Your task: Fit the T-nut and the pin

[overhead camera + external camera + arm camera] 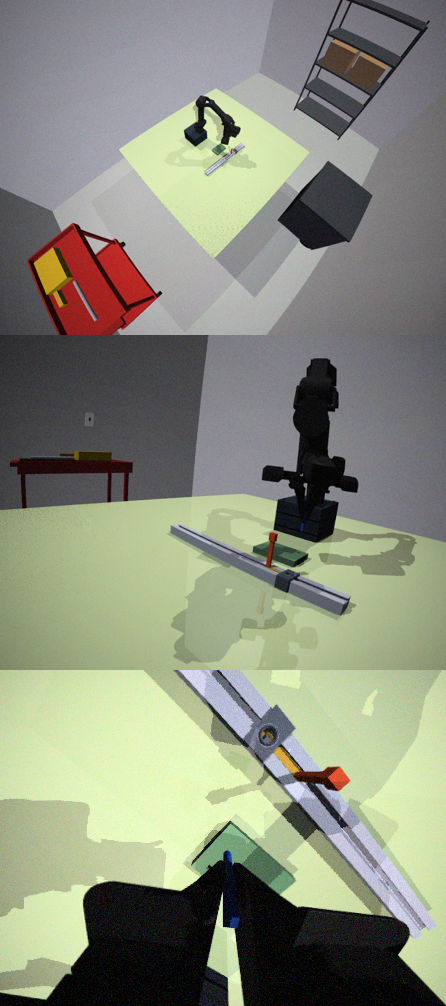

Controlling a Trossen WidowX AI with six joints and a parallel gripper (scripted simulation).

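Observation:
My gripper (pixel 225 143) (pixel 303 519) (pixel 228 868) is shut on the blue pin (pixel 302 526) (pixel 227 857), whose round end points down. It holds the pin in the air above the green tray (pixel 218 149) (pixel 299 559) (pixel 220 845). The aluminum rail (pixel 216 168) (pixel 223 553) (pixel 348 832) lies beyond the tray. The brass T-nut (pixel 274 569) (pixel 286 761) lies in the rail's slot, partly under the dark bracket (pixel 287 579) (pixel 284 724). Its orange handle (pixel 232 150) (pixel 270 551) (pixel 338 779) sticks up beside the bracket. Some brass shows through the bracket hole in the wrist view.
The arm's dark base (pixel 195 133) (pixel 306 517) stands behind the tray. A red cart (pixel 118 274) (pixel 75 467), a dark box (pixel 334 202) and a shelf rack (pixel 334 92) stand off the pale green table top (pixel 212 209) (pixel 108 569).

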